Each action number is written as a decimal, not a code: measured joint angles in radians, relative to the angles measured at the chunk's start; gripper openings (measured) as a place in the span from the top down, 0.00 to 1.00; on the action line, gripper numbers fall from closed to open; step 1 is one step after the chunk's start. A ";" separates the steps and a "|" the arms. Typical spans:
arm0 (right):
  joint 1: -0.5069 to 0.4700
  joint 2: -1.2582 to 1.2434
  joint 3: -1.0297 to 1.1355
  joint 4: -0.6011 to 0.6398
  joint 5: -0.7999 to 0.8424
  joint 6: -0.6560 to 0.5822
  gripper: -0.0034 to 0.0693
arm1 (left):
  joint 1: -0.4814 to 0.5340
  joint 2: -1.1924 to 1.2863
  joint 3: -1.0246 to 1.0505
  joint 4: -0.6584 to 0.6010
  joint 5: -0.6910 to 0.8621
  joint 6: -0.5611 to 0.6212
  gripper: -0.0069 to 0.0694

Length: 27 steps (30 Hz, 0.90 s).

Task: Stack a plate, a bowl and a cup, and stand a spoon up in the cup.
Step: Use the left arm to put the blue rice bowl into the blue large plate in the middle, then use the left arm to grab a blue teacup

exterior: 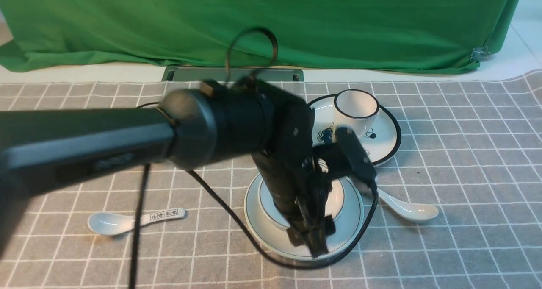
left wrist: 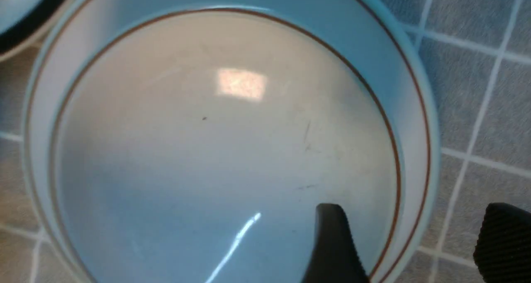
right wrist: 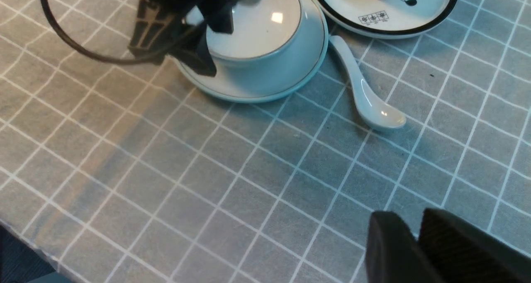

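The pale bowl (exterior: 336,200) sits on the plain plate (exterior: 258,221) at the table's middle. My left gripper (exterior: 309,242) is open over their near rim. In the left wrist view the bowl (left wrist: 207,150) fills the picture; one finger (left wrist: 332,241) is inside it and the other is outside the plate rim (left wrist: 415,121), over the cloth. The plain spoon (exterior: 406,208) lies just right of the plate. It also shows in the right wrist view (right wrist: 365,96), beside the bowl (right wrist: 257,30). My right gripper (right wrist: 415,233) is shut and empty above bare cloth. The plain cup is not visible.
A black-rimmed plate (exterior: 387,140) with a drawing stands behind, with a black-rimmed cup (exterior: 355,106) on it. A labelled spoon (exterior: 127,220) lies at the front left. My left arm's black cable (exterior: 220,204) trails over the grey checked cloth. A green curtain hangs behind.
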 joint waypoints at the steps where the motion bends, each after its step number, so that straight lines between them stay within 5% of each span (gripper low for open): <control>1: 0.000 0.000 0.000 0.000 -0.004 0.000 0.75 | 0.000 -0.021 -0.005 0.003 0.000 -0.038 0.35; 7: 0.000 0.000 0.000 0.000 -0.035 0.000 0.75 | 0.038 -0.101 -0.090 0.076 0.031 -0.084 0.60; 8: 0.000 0.000 0.000 0.000 -0.038 0.000 0.75 | 0.072 -0.081 -0.140 0.065 0.075 -0.053 0.69; 12: 0.000 0.000 0.000 0.000 -0.041 -0.001 0.75 | 0.196 0.044 -0.352 -0.013 0.227 0.074 0.79; 19: 0.000 0.000 0.000 0.000 -0.041 -0.001 0.75 | 0.292 0.261 -0.599 -0.045 0.352 0.273 0.64; 23: 0.000 0.000 0.000 0.000 -0.022 -0.001 0.75 | 0.295 0.354 -0.656 0.000 0.349 0.368 0.41; 27: 0.000 0.000 0.000 0.000 -0.002 0.003 0.75 | 0.295 0.381 -0.657 0.017 0.317 0.404 0.33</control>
